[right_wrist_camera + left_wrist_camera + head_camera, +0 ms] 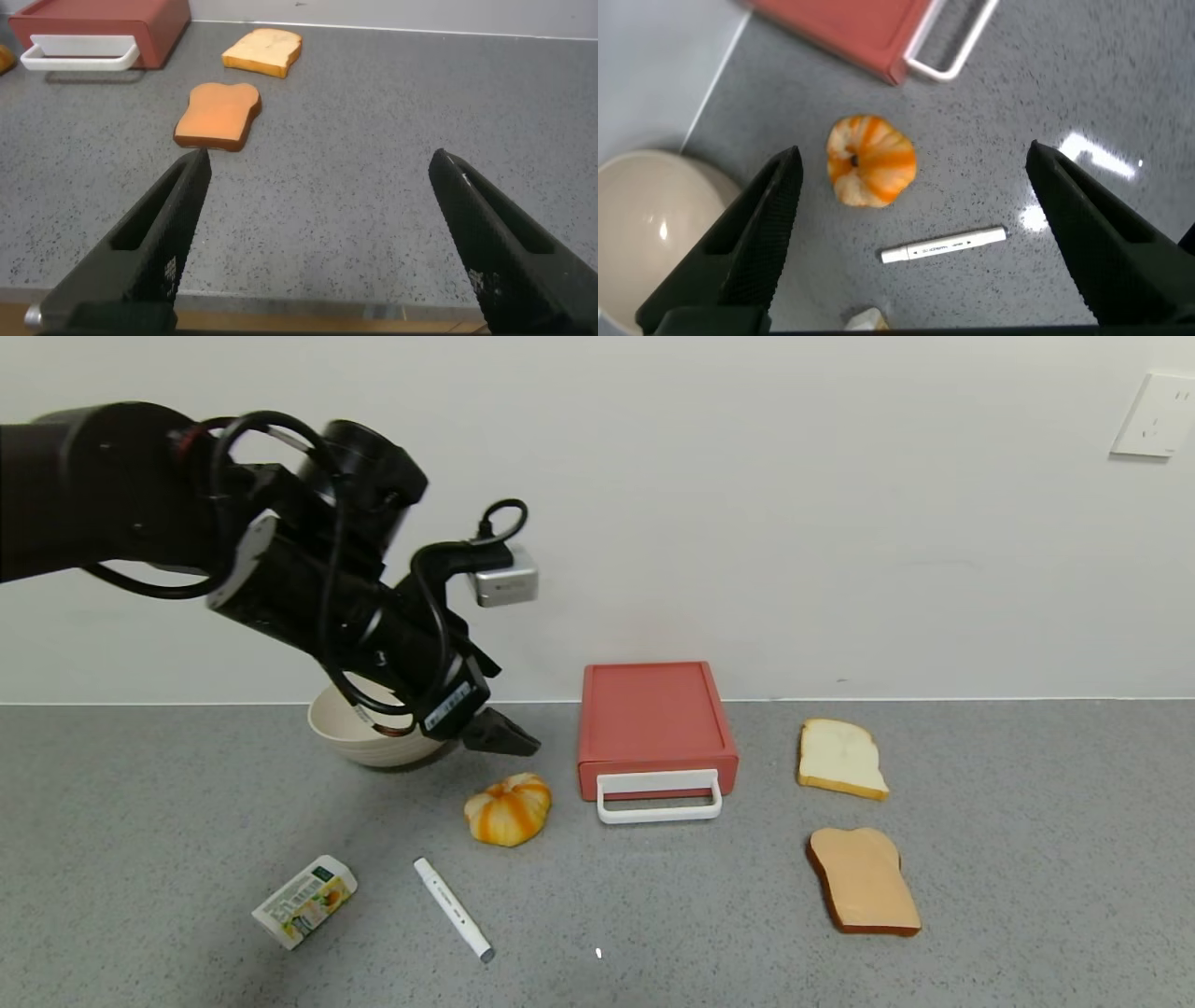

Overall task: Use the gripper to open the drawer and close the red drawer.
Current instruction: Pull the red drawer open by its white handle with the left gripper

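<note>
The red drawer (653, 719) is a flat salmon-red box by the back wall with its tray pushed in and a white loop handle (659, 797) at the front. It also shows in the left wrist view (850, 28) and the right wrist view (103, 23). My left gripper (509, 737) hangs open and empty above the table, left of the drawer and well above a small orange pumpkin (509, 809). Its jaws stand wide apart in the left wrist view (915, 187). My right gripper (318, 187) is open and empty near the table's front edge, out of the head view.
A cream bowl (373, 733) sits behind the left arm. A white marker (453, 908) and a small carton (304, 901) lie at the front left. A white bread slice (840, 758) and a brown toast slice (864, 880) lie right of the drawer.
</note>
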You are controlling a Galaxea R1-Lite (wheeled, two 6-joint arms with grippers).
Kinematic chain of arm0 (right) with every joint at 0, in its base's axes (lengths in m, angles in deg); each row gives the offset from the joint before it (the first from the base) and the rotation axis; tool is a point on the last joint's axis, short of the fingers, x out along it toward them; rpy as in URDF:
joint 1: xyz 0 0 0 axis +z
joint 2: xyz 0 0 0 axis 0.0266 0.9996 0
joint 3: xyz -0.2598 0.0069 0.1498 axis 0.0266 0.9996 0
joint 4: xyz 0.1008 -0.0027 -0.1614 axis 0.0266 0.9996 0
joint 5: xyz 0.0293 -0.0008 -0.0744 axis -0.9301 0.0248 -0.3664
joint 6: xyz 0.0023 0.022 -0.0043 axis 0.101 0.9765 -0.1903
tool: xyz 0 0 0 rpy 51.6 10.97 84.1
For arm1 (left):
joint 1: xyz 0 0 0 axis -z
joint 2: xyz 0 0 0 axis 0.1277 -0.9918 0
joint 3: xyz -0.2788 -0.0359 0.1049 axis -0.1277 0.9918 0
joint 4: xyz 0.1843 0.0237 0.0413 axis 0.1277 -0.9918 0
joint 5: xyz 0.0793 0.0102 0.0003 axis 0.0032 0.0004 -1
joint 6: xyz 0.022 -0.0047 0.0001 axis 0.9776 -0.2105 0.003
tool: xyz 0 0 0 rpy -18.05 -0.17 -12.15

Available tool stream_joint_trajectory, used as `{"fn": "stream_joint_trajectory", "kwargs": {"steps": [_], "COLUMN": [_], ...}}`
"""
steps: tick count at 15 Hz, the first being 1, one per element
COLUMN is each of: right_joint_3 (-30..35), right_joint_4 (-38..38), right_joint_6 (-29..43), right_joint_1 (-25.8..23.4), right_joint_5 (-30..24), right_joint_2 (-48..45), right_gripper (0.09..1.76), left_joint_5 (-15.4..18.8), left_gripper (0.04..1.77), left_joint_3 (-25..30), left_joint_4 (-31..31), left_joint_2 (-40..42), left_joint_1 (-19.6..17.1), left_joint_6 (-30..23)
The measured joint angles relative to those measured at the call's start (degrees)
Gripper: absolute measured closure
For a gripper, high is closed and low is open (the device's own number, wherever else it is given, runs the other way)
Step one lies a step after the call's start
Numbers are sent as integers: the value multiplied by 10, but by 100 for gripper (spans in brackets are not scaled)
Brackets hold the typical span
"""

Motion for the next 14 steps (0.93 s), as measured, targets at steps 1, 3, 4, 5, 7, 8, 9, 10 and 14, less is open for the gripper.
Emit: {"fn": "stream_joint_trajectory", "kwargs": {"steps": [1, 3, 4, 5, 7, 8, 9, 10, 14], "right_joint_3": [0, 0, 0, 0, 0, 0, 0, 0, 0], "right_joint_4": [0, 0, 0, 0, 0, 0, 0, 0, 0], "right_joint_6": [0, 0, 0, 0, 0, 0, 0, 0, 0], "right_joint_1": [0, 0, 0, 0, 1, 1, 1, 1, 1], "right_joint_5": [0, 0, 0, 0, 0, 0, 0, 0, 0], "right_joint_2": [0, 0, 0, 0, 0, 0, 0, 0, 0], "right_gripper": [14, 14, 14, 14, 14, 14, 14, 14, 14], "left_joint_5": [1, 1, 1, 0, 0, 0, -1, -3, -8], "left_gripper": [8, 8, 8, 8, 8, 8, 8, 8, 8], "left_joint_3": [-31, -56, -60, -63, -65, -67, -68, -69, -70], "left_joint_4": [-25, -40, -42, -44, -45, -41, -38, -34, -18], "left_joint_2": [-32, -77, -94, -109, -132, -144, -156, -168, -210], "left_joint_1": [16, 44, 57, 69, 88, 97, 106, 114, 131], "left_joint_6": [45, 117, 127, 131, 136, 137, 137, 137, 137]}}
